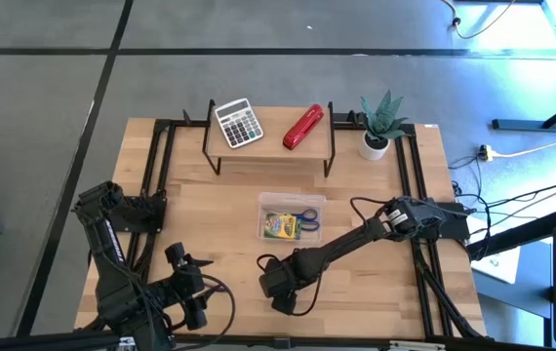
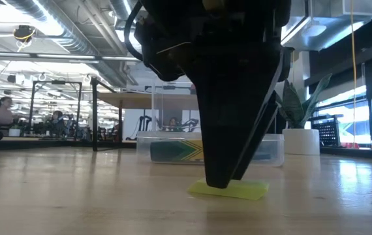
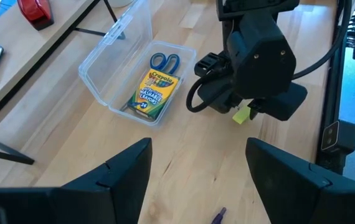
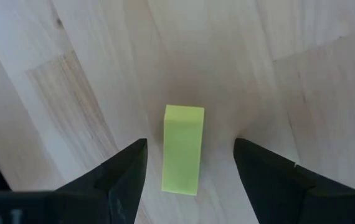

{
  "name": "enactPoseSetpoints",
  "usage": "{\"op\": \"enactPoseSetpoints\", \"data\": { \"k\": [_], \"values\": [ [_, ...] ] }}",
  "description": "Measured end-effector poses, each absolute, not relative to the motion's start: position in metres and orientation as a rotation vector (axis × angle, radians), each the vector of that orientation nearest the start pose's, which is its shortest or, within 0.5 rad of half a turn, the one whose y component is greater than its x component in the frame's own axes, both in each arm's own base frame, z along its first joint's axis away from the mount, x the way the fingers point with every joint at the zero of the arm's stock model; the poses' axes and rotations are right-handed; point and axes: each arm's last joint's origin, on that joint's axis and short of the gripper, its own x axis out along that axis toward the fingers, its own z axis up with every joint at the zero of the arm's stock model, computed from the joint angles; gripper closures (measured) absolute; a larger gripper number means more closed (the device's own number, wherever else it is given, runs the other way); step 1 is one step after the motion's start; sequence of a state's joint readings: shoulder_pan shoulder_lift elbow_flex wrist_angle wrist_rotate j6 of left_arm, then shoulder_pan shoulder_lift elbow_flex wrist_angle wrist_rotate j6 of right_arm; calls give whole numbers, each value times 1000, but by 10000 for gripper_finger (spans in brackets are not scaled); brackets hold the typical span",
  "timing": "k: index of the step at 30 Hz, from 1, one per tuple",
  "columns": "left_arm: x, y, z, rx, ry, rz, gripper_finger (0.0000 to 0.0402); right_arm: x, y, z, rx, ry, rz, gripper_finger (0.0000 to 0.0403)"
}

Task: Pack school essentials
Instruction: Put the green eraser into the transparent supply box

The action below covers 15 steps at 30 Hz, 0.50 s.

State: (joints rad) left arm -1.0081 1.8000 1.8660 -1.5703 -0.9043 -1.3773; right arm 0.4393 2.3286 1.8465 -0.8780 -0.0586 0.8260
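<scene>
Bare wooden table [image 1: 210, 205], right tool [image 4: 190, 163] open astride yellow block [image 4: 183, 149], left tool [image 3: 196, 168] open near front edge

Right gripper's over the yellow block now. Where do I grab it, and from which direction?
Straight down from above, probably. The yellow block lies flat on the table, lengthwise between the open right gripper. Close its fingers across the two long sides, at mid-length; that narrow width fits the gap.

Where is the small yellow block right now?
The small yellow block lies flat on the wooden table, between the open right gripper fingers, nearer the front edge than the clear plastic box.
</scene>
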Motion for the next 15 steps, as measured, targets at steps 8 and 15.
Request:
{"op": "enactPoseSetpoints", "data": {
  "k": [8, 15],
  "values": [
    [193, -264, 351, -66, 675, 455, 148, 420, 202, 139, 359, 1397, -150, 159],
    [193, -264, 351, -67, 675, 454, 148, 415, 211, 136, 229, 1384, -114, 159]
  ]
}}
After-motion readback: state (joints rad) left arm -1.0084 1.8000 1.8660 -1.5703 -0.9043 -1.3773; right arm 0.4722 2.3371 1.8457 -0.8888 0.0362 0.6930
